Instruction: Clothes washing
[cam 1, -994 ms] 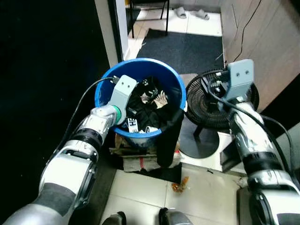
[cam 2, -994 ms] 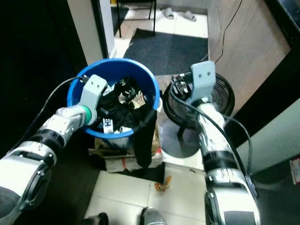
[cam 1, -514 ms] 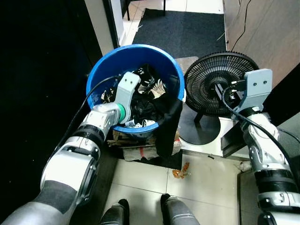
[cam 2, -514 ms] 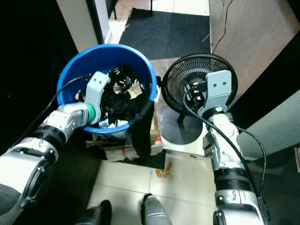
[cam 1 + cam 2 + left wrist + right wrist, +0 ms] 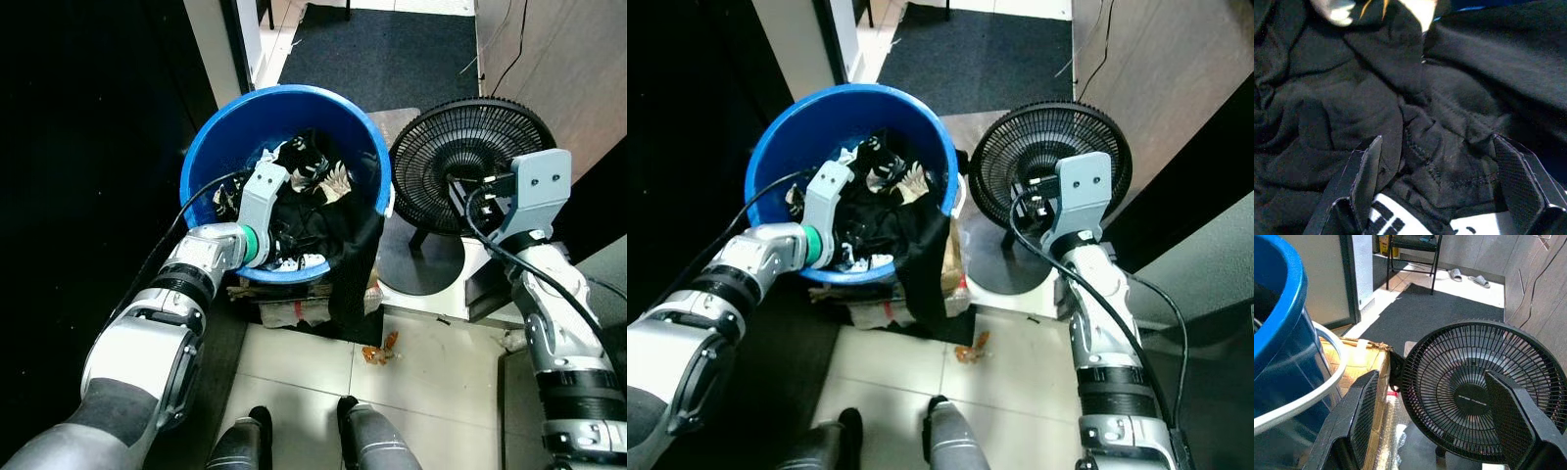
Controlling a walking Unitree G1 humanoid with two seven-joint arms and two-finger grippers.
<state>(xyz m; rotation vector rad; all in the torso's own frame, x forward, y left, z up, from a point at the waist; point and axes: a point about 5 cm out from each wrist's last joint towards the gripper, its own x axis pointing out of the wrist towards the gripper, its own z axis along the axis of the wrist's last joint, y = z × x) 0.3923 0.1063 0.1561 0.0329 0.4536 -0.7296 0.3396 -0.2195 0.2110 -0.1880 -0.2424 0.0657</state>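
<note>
the blue tub (image 5: 223,147) stands on a low pile of cardboard (image 5: 294,315) on the tiled floor (image 5: 431,392), just beside a white door post (image 5: 208,49). it holds a heap of dark clothes (image 5: 306,217) with a few pale patterned pieces (image 5: 336,182) near the top, and one black garment (image 5: 353,274) hangs over the near rim and down the outside of the tub.

the left gripper (image 5: 1440,191) reaches over the tub's rim and down into the heap. in the left wrist view its jaws stand wide apart, with folds of black cloth bunched between the fingers (image 5: 1364,178) and a white printed label (image 5: 1400,220) just below; the jaws are not closed on anything.

the right gripper (image 5: 1442,426) hangs in the air to the right of the tub, over a black floor fan (image 5: 470,166) that stands tilted just beside the tub. in the right wrist view its jaws are wide and hold nothing, the fan's grille lying beyond them and the tub's blue wall to one side.

behind the tub and fan lies a dark mat (image 5: 392,54). a wooden panel wall (image 5: 558,69) runs along the right. further back, in the right wrist view, stand the legs of a chair (image 5: 1413,254) and a pair of slippers (image 5: 1469,278). some orange scraps (image 5: 377,350) lie on the tiles in front of the fan's base. the robot's own feet (image 5: 299,446) stand at the near edge.
</note>
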